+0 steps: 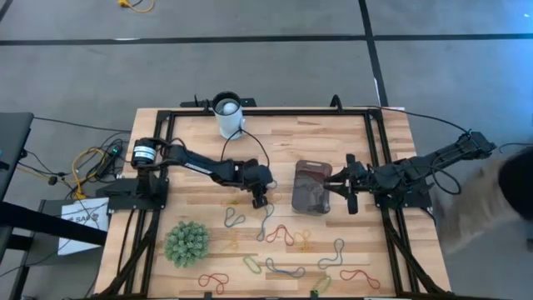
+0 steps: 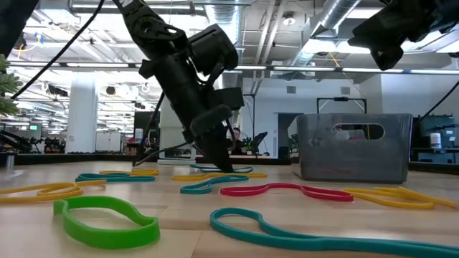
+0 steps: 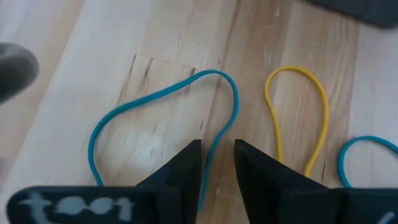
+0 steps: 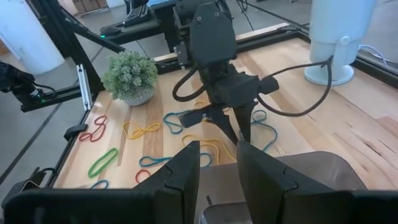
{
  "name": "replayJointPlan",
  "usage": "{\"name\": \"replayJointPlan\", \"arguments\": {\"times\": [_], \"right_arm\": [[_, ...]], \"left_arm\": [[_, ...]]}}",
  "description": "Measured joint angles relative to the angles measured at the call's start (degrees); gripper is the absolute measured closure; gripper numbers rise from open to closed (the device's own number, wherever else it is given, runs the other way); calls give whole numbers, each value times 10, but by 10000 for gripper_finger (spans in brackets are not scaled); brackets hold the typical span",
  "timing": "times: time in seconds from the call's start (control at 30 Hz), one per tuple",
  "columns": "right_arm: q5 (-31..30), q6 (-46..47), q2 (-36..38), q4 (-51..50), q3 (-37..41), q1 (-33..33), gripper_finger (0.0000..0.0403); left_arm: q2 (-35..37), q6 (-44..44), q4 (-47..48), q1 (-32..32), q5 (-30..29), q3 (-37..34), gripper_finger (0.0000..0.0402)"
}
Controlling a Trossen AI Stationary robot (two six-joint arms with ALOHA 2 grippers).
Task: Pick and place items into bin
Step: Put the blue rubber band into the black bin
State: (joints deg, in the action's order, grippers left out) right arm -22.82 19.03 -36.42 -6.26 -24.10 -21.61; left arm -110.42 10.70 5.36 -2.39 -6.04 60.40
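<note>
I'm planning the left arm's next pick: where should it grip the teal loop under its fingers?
Grip the teal loop on the single strand running between the left gripper fingertips, coming straight down from above. It lies flat on the table, so one strand fits the narrow gap; the yellow loop stays clear.

Teal loop partly hidden behind left claw; blurred grey shape at the edge.

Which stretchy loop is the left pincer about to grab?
The teal loop. One strand of it runs between the fingers of the left pincer, which stand a little apart. The yellow loop lies just beside them, outside the gap.
</note>
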Motion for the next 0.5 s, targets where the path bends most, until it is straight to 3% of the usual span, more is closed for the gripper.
{"name": "replayJointPlan", "arguments": {"times": [0.2,0.5], "right_arm": [[0,0,0,0,0,0,301],[0,20,-43,0,0,0,301]], "left_arm": [[-1,-5,21,-3,28,1,391],[18,47,43,6,43,35,401]]}}
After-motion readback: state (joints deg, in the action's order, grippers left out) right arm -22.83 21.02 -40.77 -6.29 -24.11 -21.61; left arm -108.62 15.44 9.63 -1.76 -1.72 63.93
